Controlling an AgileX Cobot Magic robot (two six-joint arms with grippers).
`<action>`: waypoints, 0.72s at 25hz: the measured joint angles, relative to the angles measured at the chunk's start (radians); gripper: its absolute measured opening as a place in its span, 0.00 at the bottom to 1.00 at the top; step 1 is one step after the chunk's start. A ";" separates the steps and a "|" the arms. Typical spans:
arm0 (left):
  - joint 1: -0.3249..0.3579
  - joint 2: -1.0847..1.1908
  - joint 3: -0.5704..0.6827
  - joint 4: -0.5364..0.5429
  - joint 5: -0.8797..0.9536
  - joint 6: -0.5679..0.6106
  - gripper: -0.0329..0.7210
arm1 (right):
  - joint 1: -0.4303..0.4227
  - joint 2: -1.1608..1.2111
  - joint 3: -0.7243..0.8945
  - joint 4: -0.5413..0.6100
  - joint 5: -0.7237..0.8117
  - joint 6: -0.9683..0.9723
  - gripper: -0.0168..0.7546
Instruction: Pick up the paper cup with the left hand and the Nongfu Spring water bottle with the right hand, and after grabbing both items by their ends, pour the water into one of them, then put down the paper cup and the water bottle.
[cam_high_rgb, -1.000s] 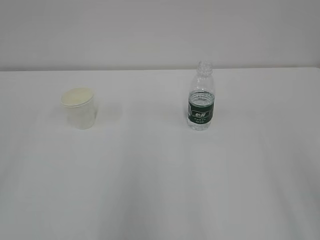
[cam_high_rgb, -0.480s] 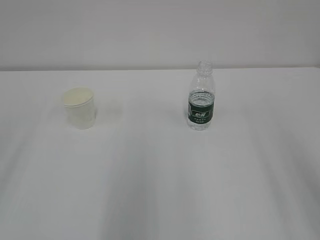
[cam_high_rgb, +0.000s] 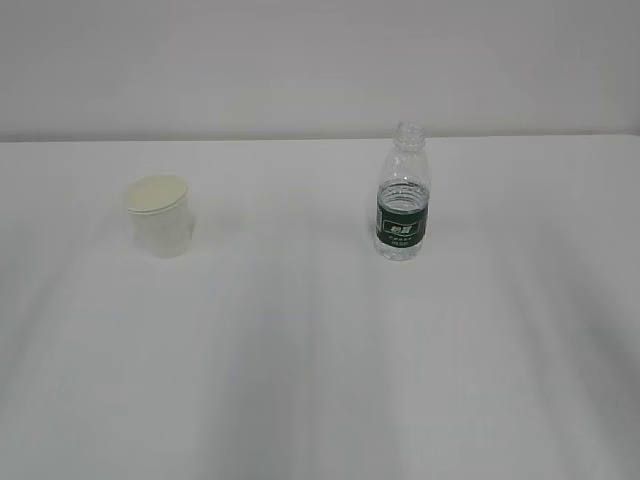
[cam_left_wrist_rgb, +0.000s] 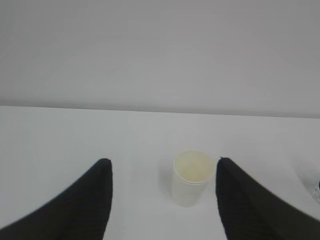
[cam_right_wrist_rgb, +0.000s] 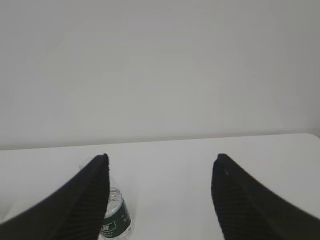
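Note:
The cream-white paper cup (cam_high_rgb: 160, 217) stands upright on the left of the table. The clear Nongfu Spring water bottle (cam_high_rgb: 403, 194), with a dark green label and no cap, stands upright on the right. Neither arm shows in the exterior view. In the left wrist view my left gripper (cam_left_wrist_rgb: 164, 162) is open, and the paper cup (cam_left_wrist_rgb: 193, 176) sits beyond it, closer to the right finger, untouched. In the right wrist view my right gripper (cam_right_wrist_rgb: 161, 157) is open; the bottle (cam_right_wrist_rgb: 115, 217) stands beyond, partly hidden behind the left finger. Water inside the bottle is hard to make out.
A white table (cam_high_rgb: 320, 360) carries both things and ends at a plain pale wall (cam_high_rgb: 320, 60) behind. Only the cup and the bottle stand on the tabletop.
The cup's outline shifts very slightly between frames; the bottle stays put. No arm enters the exterior view.

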 joint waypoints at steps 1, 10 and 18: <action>0.000 0.020 0.000 -0.005 -0.010 0.000 0.66 | 0.000 0.012 0.000 0.002 -0.007 0.000 0.65; -0.076 0.197 0.000 0.036 -0.164 0.000 0.62 | 0.163 0.177 0.011 0.004 -0.114 0.000 0.65; -0.100 0.330 0.000 0.047 -0.304 0.000 0.59 | 0.193 0.292 0.052 -0.012 -0.288 0.002 0.65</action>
